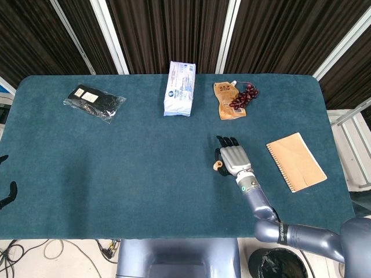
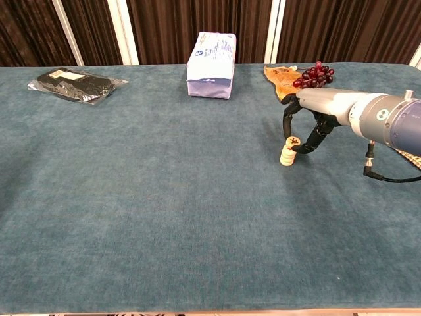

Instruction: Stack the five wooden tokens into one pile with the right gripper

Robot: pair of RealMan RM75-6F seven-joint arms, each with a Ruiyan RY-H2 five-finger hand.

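A short pile of round wooden tokens (image 2: pixel 287 155) stands on the blue cloth right of centre. My right hand (image 2: pixel 312 122) arches over it from the right, and in the head view the token it holds covers most of the pile. Thumb and a finger pinch one token (image 2: pixel 293 140) with a red mark, which sits on top of the pile, slightly off to the right. From the head view that top token (image 1: pixel 218 167) and part of the one below it peek out at the hand's left side. Dark fingertips of my left hand (image 1: pixel 6 196) show at the far left edge, off the table.
A white packet (image 1: pixel 179 88) lies at the back centre. A brown pouch with dark grapes (image 1: pixel 235 98) lies behind my right hand. A tan notebook (image 1: pixel 295 161) is to the right, and a black bagged item (image 1: pixel 93 101) at the back left.
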